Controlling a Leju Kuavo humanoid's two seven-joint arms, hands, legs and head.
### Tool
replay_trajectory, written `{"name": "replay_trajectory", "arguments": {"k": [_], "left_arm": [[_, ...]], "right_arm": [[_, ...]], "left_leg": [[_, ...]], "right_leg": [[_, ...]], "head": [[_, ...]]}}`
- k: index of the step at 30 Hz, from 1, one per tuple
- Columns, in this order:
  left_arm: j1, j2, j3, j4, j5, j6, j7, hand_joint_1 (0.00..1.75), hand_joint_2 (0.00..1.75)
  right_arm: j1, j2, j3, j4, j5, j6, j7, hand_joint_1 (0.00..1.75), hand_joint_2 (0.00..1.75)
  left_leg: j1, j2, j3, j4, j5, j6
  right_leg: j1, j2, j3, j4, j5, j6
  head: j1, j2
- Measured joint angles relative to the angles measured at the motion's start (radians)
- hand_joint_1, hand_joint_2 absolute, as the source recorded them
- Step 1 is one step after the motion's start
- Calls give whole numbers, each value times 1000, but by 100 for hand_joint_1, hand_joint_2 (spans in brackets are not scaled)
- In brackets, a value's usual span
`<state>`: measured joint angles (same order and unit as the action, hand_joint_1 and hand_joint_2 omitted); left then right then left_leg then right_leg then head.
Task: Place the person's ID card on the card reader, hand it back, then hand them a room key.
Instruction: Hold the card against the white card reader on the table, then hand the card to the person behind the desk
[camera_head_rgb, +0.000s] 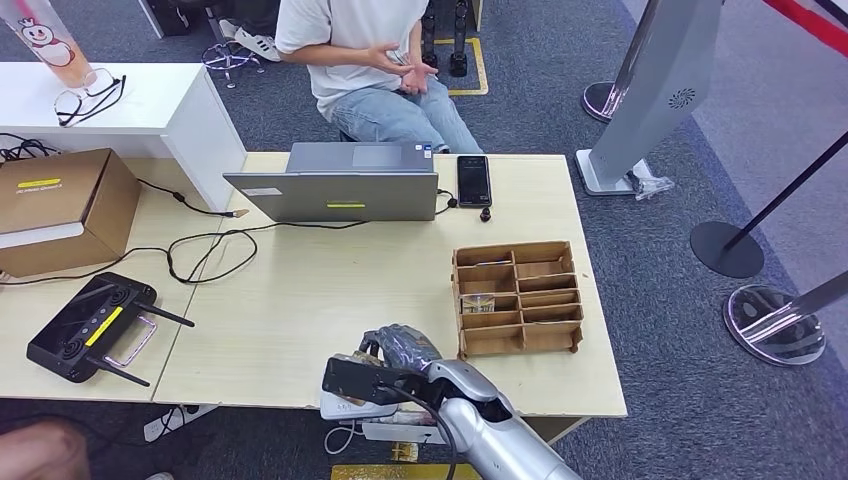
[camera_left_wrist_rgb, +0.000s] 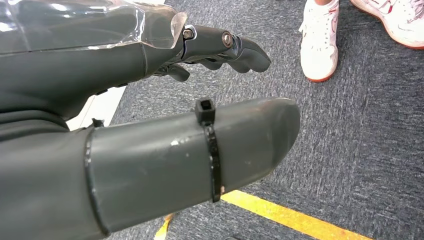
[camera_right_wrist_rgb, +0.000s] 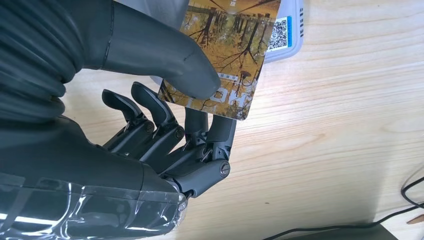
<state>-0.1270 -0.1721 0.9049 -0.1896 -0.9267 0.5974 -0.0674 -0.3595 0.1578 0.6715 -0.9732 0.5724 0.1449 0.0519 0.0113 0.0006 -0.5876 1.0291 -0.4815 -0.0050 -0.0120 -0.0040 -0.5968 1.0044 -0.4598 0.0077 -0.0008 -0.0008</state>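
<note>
Right robot hand (camera_right_wrist_rgb: 165, 125) pinching card (camera_right_wrist_rgb: 225, 55), apparently flat

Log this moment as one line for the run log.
right hand: pinches card over white reader | left hand: holds nothing, above floor | person: seated behind table

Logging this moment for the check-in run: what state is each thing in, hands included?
Right hand: pinching the card between thumb and fingers.
Card: held over the white card reader, at the table's near edge.
Left hand: holds nothing, fingers apart, above the carpet.
Laptop: open, screen facing the seated person.
Phone: lying flat, screen dark.
Cardboard organiser: upright, one compartment holds something.
Glasses: unfolded on the white counter.
</note>
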Motion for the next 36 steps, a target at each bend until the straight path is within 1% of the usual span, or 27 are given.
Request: {"name": "replay_trajectory", "arguments": {"k": [12,24,36], "left_arm": [[-1,1,0,0,5,0,-6,0,0],[-4,1,0,0,-1,0,-8,0,0],[-13,1,0,0,-8,-1,1,0,0]], "right_arm": [[-19,15,14,42,19,-34,1,175,175],[-37,29,45,81,82,-87,28,175,175],[-46,37,55,109,111,-108,47,175,175]], "left_leg": [[0,0,0,0,0,0],[0,0,0,0,0,0],[0,0,0,0,0,0]], "right_leg": [[0,0,0,0,0,0],[0,0,0,0,0,0],[0,0,0,0,0,0]], "head": [[0,0],[0,0],[0,0]]}}
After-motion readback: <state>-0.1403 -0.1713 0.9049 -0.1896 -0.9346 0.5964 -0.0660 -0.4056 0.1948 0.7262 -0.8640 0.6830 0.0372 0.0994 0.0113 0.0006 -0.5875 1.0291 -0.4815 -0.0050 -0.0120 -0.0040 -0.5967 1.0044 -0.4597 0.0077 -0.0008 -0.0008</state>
